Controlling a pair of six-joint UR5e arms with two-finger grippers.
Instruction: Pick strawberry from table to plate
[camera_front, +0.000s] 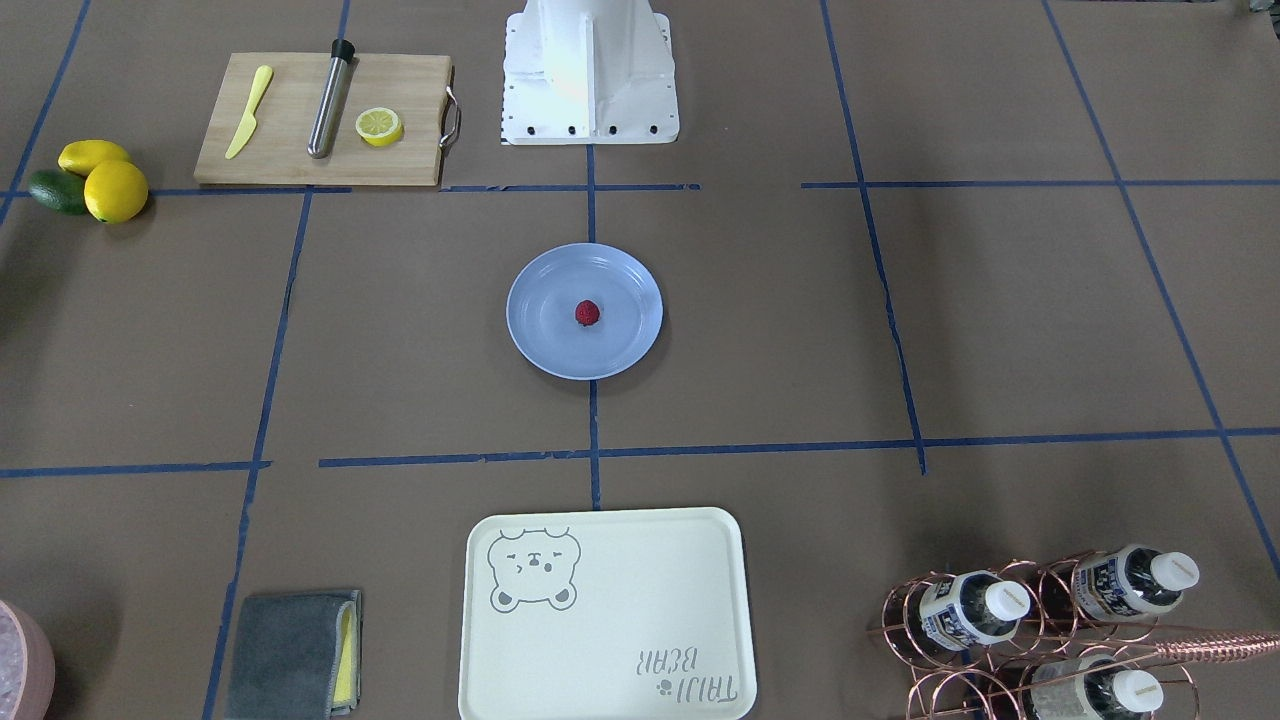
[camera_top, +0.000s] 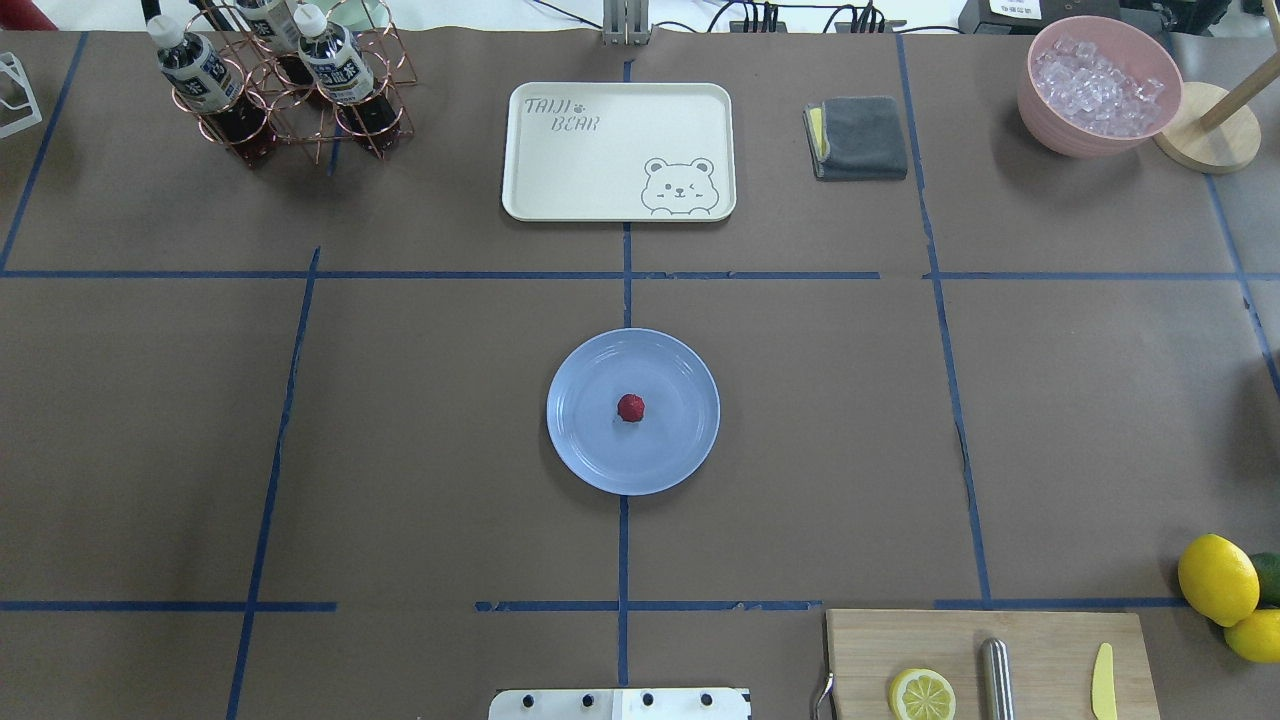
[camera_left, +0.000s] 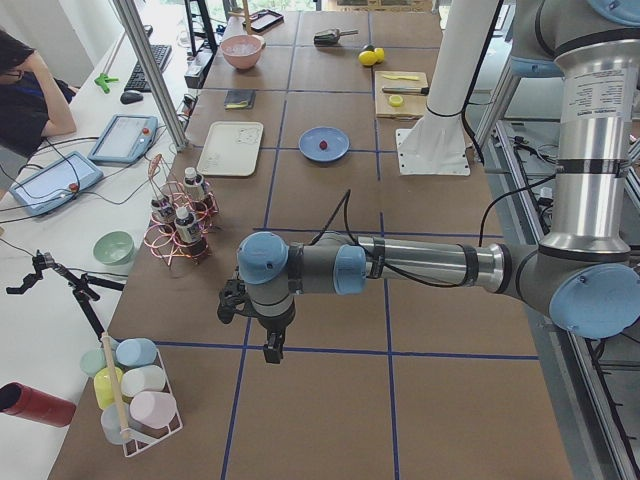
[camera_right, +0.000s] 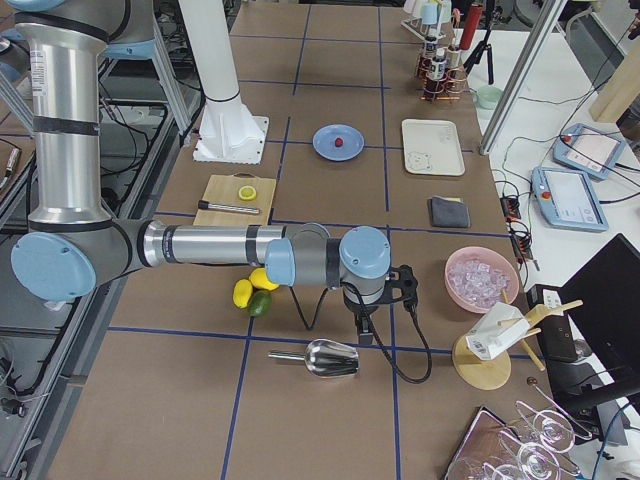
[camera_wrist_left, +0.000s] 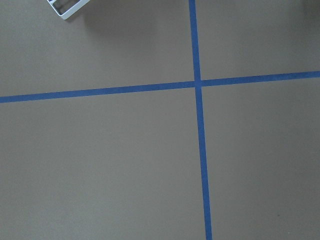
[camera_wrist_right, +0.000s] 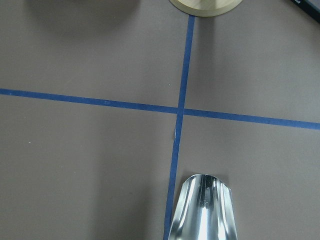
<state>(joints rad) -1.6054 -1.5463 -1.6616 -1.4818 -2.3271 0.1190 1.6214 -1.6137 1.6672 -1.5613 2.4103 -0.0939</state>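
Left claw (camera_left: 270, 350) hung over bare table (camera_front: 800, 330) toward robot's left end; seen from side only, so could not tell whether wide or narrow; right claw (camera_right: 362, 328) same story, high over tape cross just beside metal scoop (camera_right: 330, 357); both well apart from plate (camera_front: 540, 335); strawberry (camera_front: 587, 313) sat near plate's middle, resting on it, nothing touching it; judged: placing done, berry delivered; no step left that pictures showed.
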